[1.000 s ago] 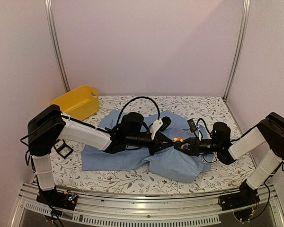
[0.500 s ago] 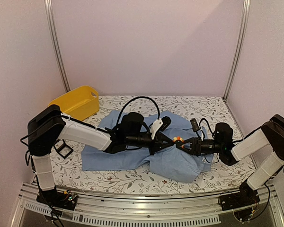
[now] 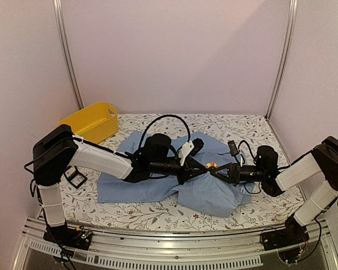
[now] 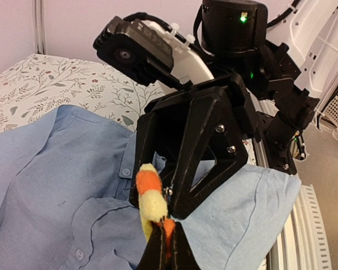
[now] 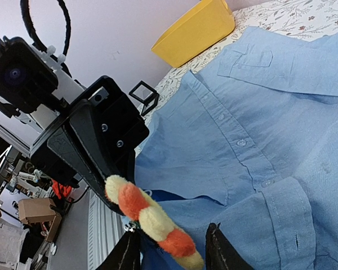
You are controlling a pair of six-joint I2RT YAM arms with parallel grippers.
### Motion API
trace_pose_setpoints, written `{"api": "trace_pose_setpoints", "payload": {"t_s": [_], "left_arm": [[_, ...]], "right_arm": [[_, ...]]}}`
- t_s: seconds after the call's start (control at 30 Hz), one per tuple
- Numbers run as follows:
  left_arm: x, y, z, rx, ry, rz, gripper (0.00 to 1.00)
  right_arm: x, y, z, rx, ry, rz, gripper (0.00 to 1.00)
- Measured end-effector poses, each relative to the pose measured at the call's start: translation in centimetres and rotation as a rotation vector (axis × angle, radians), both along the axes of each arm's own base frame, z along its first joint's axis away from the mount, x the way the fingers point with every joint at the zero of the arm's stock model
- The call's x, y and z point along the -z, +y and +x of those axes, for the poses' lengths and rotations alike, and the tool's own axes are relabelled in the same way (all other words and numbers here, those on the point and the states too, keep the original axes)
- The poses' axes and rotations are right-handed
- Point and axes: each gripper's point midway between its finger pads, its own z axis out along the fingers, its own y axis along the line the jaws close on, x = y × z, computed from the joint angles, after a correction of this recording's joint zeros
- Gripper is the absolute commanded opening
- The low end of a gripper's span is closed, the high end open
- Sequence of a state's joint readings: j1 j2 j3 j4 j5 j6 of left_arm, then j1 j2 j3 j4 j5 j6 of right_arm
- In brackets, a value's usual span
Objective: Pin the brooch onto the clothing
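Both arms reach in low over the middle of the desk [image 3: 158, 216] and meet tip to tip, just right of centre. The brooch [image 3: 211, 165], a fuzzy little yellow and orange thing, hangs between them above the blue shirt [image 3: 152, 188]. From where I stand I cannot tell whether it touches the cloth.

The left fingers [image 4: 166, 250] are pinched tight on the lower end of the brooch [image 4: 151, 198], which sticks up past their tips. The right fingers [image 5: 217, 253] stand apart, one on each side of the brooch [image 5: 149, 218]. A little gap shows on both sides, so they are not squeezing it. From the right wrist, the black wedge of the left fingers [image 5: 96, 149] sits right behind the brooch.

The shirt [image 5: 270, 112] lies on the flowered desk cover. Its button strip and a chest pocket face up, and its near right part is bunched into a hump under the two arms. At the far left of the desk sits a yellow basin [image 3: 90, 121], well apart from the shirt. A small black square box [image 3: 76, 178] lies at the left edge, beside the left arm.
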State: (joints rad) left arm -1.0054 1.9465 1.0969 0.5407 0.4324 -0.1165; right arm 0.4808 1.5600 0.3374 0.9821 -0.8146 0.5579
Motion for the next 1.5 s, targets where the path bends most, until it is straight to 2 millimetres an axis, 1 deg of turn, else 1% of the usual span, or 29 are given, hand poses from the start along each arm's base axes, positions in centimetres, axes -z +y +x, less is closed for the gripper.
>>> {"api": "trace_pose_setpoints", "payload": {"t_s": [0.2,0.3,0.53,0.6,0.77,1.07,1.17,1.27,1.4,1.5], "left_arm": [[0.0,0.0,0.0,0.000,0.001,0.001,0.00],[0.0,0.0,0.0,0.000,0.004,0.001,0.00],[0.2,0.0,0.0,-0.003,0.007,0.006,0.00],[0.2,0.0,0.0,-0.005,0.007,0.007,0.00],[0.2,0.0,0.0,-0.004,0.008,0.007,0.00],[0.1,-0.1,-0.3,0.002,0.007,0.006,0.00],[0.1,-0.1,-0.4,0.006,0.001,0.006,0.00],[0.2,-0.2,-0.5,0.011,-0.010,0.011,0.00],[0.3,-0.1,-0.5,0.010,-0.025,0.017,0.00],[0.2,-0.1,-0.4,0.007,-0.038,0.018,0.00]], "right_arm": [[0.0,0.1,0.0,0.003,-0.001,-0.003,0.40],[0.1,0.3,-0.1,0.003,-0.003,-0.005,0.36],[0.1,0.3,0.0,0.013,0.001,-0.007,0.31],[0.1,0.3,0.0,0.015,0.001,-0.007,0.33],[0.2,0.3,0.0,0.014,0.003,-0.007,0.33],[0.1,0.3,-0.6,-0.023,0.004,-0.004,0.47],[0.2,0.4,-1.0,-0.052,-0.003,-0.005,0.52],[-0.3,0.4,-1.7,-0.090,-0.018,0.005,0.56],[-1.3,0.2,-3.0,-0.137,-0.059,0.022,0.58],[-1.8,-0.4,-3.2,-0.134,-0.076,0.028,0.58]]}}
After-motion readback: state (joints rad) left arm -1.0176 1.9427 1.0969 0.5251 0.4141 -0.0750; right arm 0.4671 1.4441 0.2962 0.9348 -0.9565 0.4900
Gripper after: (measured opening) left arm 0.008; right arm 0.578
